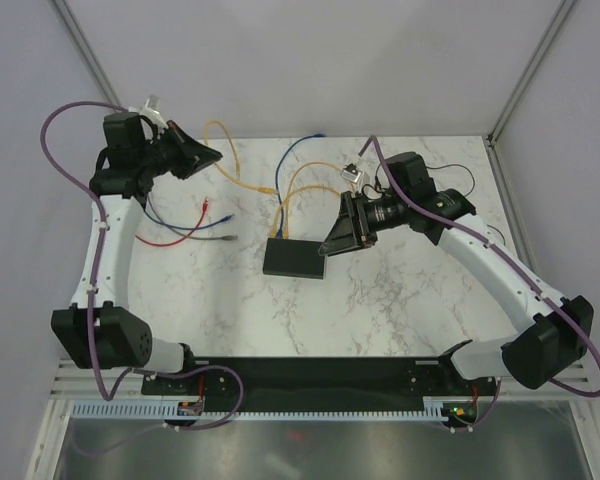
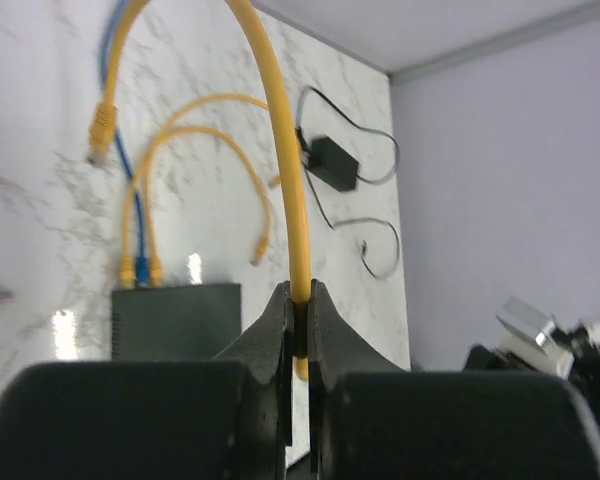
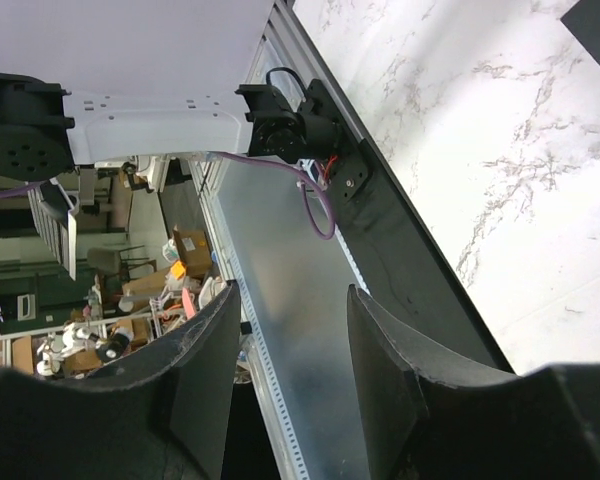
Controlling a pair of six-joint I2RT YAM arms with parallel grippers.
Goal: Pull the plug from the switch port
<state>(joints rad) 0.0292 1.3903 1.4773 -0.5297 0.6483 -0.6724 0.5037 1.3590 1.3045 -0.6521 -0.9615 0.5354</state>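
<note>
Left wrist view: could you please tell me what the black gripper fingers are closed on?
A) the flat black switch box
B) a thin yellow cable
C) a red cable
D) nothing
B: the left gripper is shut on the thin yellow cable, which arches up from between its jaws; the flat black switch box lies apart, beyond them.

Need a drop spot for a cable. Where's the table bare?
Bare marble between the switch and the base rail, spanning left arm to right arm. Crowded behind the switch: yellow cables, blue cables, adapter. Red cable lies left of it.
</note>
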